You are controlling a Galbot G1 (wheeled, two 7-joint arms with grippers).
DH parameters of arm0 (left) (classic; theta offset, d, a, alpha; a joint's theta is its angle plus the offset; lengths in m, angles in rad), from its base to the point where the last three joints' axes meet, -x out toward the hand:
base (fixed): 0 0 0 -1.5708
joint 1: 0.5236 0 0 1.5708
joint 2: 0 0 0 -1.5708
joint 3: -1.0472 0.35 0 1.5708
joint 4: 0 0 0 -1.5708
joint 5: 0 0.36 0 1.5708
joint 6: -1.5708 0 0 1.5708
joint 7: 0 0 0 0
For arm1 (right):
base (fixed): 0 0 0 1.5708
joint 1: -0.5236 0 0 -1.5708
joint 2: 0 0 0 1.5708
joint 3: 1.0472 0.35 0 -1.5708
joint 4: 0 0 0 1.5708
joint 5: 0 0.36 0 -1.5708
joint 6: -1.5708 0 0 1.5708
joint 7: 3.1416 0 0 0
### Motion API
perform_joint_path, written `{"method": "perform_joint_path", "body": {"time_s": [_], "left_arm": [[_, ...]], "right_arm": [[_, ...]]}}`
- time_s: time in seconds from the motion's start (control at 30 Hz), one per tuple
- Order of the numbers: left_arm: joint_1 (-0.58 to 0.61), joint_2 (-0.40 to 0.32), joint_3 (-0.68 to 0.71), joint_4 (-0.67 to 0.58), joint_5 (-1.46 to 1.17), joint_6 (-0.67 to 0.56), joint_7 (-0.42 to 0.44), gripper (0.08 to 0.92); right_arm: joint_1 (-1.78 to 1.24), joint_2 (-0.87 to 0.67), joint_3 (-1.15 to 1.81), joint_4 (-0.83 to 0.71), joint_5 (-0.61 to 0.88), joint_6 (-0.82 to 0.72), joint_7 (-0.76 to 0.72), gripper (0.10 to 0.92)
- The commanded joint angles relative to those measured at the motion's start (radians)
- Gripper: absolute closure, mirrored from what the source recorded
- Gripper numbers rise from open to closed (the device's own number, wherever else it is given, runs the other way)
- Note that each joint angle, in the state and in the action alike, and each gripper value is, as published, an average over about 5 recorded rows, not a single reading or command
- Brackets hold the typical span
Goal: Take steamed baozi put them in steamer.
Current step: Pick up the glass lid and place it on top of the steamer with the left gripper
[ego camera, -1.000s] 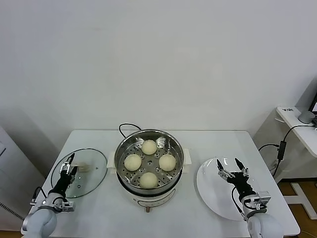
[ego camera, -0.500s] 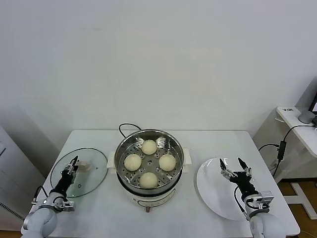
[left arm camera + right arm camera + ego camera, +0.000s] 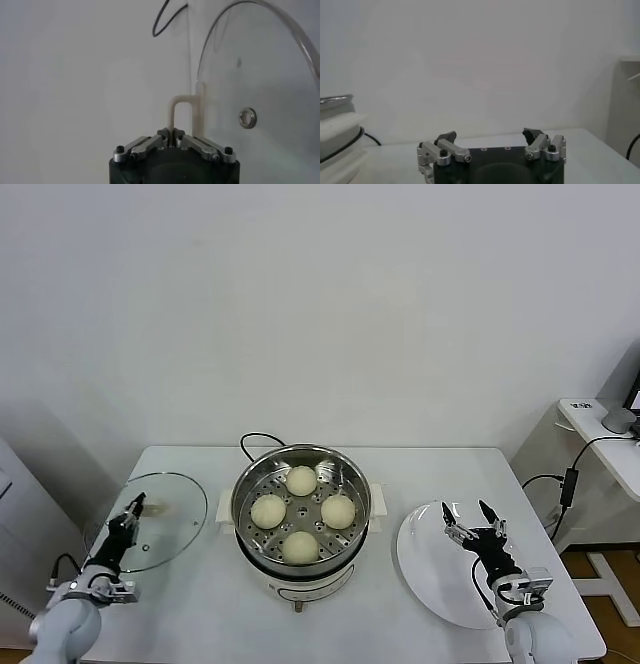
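Several cream-white steamed baozi (image 3: pixel 301 480) sit inside the shiny steamer (image 3: pixel 246 484) at the table's centre. To its left, my left gripper (image 3: pixel 129 513) is shut on the cream handle (image 3: pixel 182 107) of the round glass lid (image 3: pixel 165 529). In the left wrist view the gripper (image 3: pixel 171 134) pinches one leg of that handle, and the lid (image 3: pixel 260 75) stands tilted beyond it. My right gripper (image 3: pixel 466 517) hovers open over the white plate (image 3: pixel 430 574) to the steamer's right, with nothing between its fingers (image 3: pixel 446 137).
A black cord (image 3: pixel 250 442) runs from behind the steamer. A side table with a cable (image 3: pixel 590 429) stands at the far right. The steamer's white base (image 3: pixel 337 130) shows at the edge of the right wrist view.
My left gripper has shut on the lid handle, and the lid has shifted left and come up tilted. The right gripper has stayed open over the plate.
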Motion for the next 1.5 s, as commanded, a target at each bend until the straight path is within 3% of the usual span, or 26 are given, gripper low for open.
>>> {"method": "perform_joint_path", "body": {"time_s": [0.03, 0.27, 0.47, 0.77, 1.07, 1.5], "left_arm": [[0.045, 0.117, -0.009, -0.247, -0.185, 0.108, 0.117, 0.894], [0.091, 0.179, 0.010, -0.448, -0.253, 0.278, 0.214, 0.894], [0.102, 0.188, 0.070, -0.603, -0.236, 0.438, 0.242, 0.894], [0.095, 0.216, 0.233, -0.732, -0.189, 0.639, 0.309, 0.894], [0.023, 0.192, 0.446, -0.762, -0.062, 0.783, 0.350, 0.894], [-0.132, 0.132, 0.663, -0.731, 0.059, 0.829, 0.390, 0.894]], "right_arm": [[-0.003, -0.002, 0.001, 0.017, 0.002, -0.001, -0.002, 0.203], [-0.010, -0.008, 0.001, 0.038, 0.008, -0.005, -0.001, 0.203], [-0.018, -0.012, 0.002, 0.052, 0.014, -0.007, -0.001, 0.203], [-0.029, -0.017, 0.006, 0.062, 0.023, -0.010, 0.000, 0.203], [-0.030, -0.018, 0.006, 0.063, 0.048, -0.022, 0.007, 0.203], [-0.020, -0.015, 0.013, 0.044, 0.052, -0.027, 0.010, 0.203]]}}
